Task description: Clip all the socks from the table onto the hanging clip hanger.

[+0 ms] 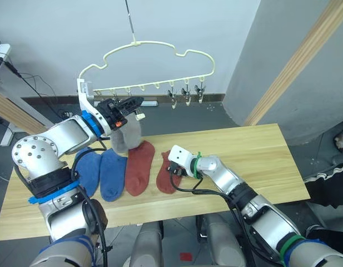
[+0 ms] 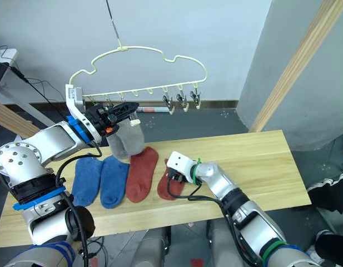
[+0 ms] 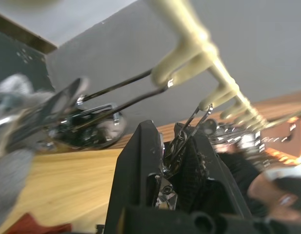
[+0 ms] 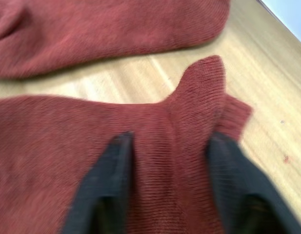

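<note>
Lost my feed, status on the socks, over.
Left gripper up at clip hanger, jaws on a clip; grey sock hanging. Right gripper open astride rust-red sock on table. Nothing obstructing.

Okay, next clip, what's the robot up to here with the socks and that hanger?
It is hanging socks. A grey sock hangs from the clip hanger, and the left claw is up at the clip row, shut on a metal clip. The right claw is down on the table, open, its fingers straddling a bunched rust-red sock. Another rust-red sock and two blue socks lie flat, waiting.
</note>
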{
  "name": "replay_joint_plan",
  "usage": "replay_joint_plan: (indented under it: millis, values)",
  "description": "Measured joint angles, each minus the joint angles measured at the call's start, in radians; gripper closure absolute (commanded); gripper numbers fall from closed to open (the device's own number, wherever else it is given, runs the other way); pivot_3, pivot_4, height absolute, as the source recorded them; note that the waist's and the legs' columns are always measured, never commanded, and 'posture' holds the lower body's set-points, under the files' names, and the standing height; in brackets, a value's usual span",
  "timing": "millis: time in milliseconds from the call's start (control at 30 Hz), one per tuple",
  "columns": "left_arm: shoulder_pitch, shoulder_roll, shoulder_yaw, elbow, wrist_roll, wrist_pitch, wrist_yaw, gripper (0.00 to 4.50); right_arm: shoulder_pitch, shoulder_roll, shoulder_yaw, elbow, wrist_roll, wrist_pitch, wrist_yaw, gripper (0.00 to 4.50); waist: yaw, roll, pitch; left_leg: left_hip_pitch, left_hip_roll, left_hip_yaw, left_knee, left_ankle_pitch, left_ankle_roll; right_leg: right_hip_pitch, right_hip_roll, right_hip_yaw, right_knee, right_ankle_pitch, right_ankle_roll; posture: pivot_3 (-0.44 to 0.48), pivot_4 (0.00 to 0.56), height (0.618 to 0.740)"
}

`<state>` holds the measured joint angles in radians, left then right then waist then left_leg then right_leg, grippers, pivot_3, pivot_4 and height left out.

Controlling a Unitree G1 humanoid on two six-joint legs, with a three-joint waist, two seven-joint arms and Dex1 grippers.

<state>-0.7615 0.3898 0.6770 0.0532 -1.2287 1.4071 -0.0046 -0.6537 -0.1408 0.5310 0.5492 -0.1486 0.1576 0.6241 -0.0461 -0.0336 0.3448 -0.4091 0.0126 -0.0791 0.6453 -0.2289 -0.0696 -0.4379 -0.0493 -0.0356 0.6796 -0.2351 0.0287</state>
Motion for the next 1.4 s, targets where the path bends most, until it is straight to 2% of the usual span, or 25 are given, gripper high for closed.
replay_joint_plan:
  millis: [100, 233, 367, 500, 833, 1000, 1400]
  values:
    - [-0.023, -0.012, 0.045, 0.055, -0.085, 0.002, 0.104, 4.17, 0.068, -0.068, -0.005, -0.112, -0.012, -0.005, 0.025, 4.44, 0.007, 0.000, 0.000, 0.000, -0.001, 0.000, 0.000, 0.000, 0.000, 0.000, -0.001, 0.000, 0.000, 0.000, 0.000, -0.019, 0.350, 0.740]
    - [-0.032, -0.015, 0.055, 0.101, -0.180, -0.019, 0.208, 4.17, 0.128, -0.127, -0.032, -0.268, -0.025, -0.016, 0.028, 4.48, 0.006, -0.001, 0.000, 0.000, 0.000, 0.001, 0.000, 0.000, -0.001, -0.001, -0.001, 0.001, 0.000, 0.000, 0.000, -0.032, 0.353, 0.740]
    - [-0.019, -0.006, 0.050, 0.120, -0.267, -0.049, 0.284, 4.17, 0.183, -0.195, -0.080, -0.561, -0.043, -0.058, 0.016, 4.48, 0.003, -0.001, 0.001, 0.000, 0.001, 0.001, -0.001, 0.000, -0.002, -0.001, 0.000, 0.001, 0.000, 0.000, 0.000, -0.040, 0.359, 0.740]
    - [-0.009, -0.001, 0.027, 0.150, -0.374, -0.100, 0.369, 4.17, 0.182, -0.199, -0.093, -0.686, -0.080, -0.071, -0.003, 4.48, 0.004, -0.001, 0.001, 0.001, 0.001, 0.001, -0.001, 0.002, -0.005, 0.000, 0.000, 0.002, 0.000, 0.000, 0.000, -0.046, 0.361, 0.740]
    - [0.033, 0.020, -0.080, 0.172, -0.641, -0.246, 0.526, 4.17, 0.109, -0.148, -0.075, -0.694, -0.182, -0.102, -0.046, 4.48, 0.005, -0.001, 0.001, 0.001, 0.000, 0.002, -0.002, 0.003, -0.007, 0.000, -0.001, 0.002, 0.000, 0.000, 0.000, -0.059, 0.360, 0.740]
    - [0.058, 0.054, -0.151, 0.157, -0.698, -0.293, 0.535, 4.17, 0.030, -0.076, -0.068, -0.630, -0.189, -0.111, -0.067, 4.48, 0.005, -0.001, 0.001, 0.001, 0.001, 0.001, -0.002, 0.003, -0.007, 0.000, -0.001, 0.002, 0.000, 0.000, 0.000, -0.057, 0.358, 0.740]
    - [0.104, 0.119, -0.238, 0.121, -0.748, -0.373, 0.504, 4.17, -0.046, -0.033, -0.066, -0.574, -0.214, -0.128, -0.084, 4.48, 0.006, -0.001, 0.001, 0.001, 0.000, 0.001, -0.003, 0.002, -0.004, -0.001, -0.001, 0.001, -0.001, 0.000, 0.000, -0.049, 0.358, 0.740]
